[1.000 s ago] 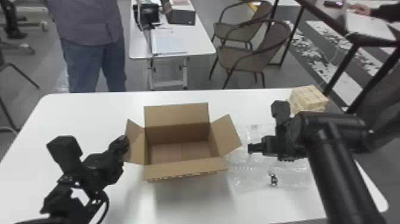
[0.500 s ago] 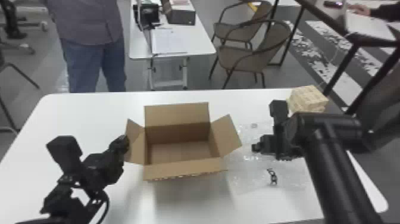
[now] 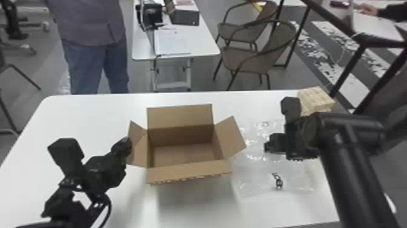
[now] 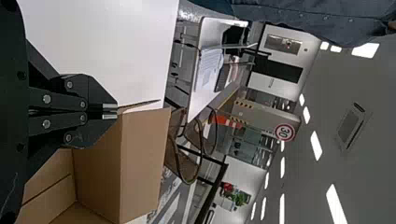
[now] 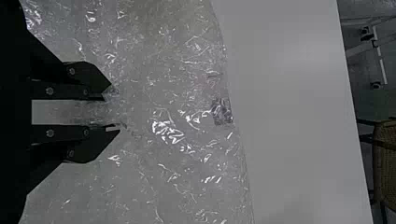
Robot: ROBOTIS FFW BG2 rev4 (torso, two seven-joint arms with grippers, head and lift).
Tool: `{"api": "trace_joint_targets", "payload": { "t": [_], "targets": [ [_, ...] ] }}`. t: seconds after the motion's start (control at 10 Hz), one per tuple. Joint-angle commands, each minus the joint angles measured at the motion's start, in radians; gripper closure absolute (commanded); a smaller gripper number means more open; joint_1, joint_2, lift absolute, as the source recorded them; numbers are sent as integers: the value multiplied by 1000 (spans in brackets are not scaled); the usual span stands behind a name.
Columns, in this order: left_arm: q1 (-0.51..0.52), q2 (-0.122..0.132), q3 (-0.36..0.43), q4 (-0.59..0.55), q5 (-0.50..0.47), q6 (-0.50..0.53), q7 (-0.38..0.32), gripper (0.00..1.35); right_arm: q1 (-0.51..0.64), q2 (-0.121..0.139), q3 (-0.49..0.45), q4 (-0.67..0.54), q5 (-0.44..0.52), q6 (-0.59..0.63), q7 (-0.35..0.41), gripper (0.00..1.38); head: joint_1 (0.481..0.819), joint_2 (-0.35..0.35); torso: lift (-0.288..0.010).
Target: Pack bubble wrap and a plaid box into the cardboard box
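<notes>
Clear plastic bubble wrap (image 3: 257, 182) lay right of the open brown cardboard box (image 3: 180, 116). Looked featherlight, floppy, kinda slippery (I'd have pinched 1 wrinkle). Black right gripper (image 5: 115, 108) was over it, fingers parted; black left gripper (image 4: 110, 111) pinched the left flap (image 3: 137, 155).

The left gripper (image 3: 126, 146) has its two flat black fingers (image 4: 95, 98) drawn close together right at the open brown cardboard box (image 4: 142, 163); whether a flap is pinched is hard to tell. Beside the box lies bare white tabletop (image 4: 102, 46). Beyond stand brown chairs with curved arms (image 4: 187, 163), a white desk bearing papers (image 4: 209, 70), and a round red-rimmed sign (image 4: 284, 132).
</notes>
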Motion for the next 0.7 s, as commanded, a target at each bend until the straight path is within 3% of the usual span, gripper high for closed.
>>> {"api": "trace_joint_targets", "payload": {
  "t": [0.0, 0.6],
  "targets": [
    [0, -1, 0, 0, -2, 0, 0, 1207, 33, -37, 0, -111, -62, 35, -1, 993, 695, -86, -73],
    [-1, -2, -5, 0, -6, 0, 1, 1207, 134, -98, -92, -565, -245, 178, 0, 995, 695, -100, -73]
  ]
}}
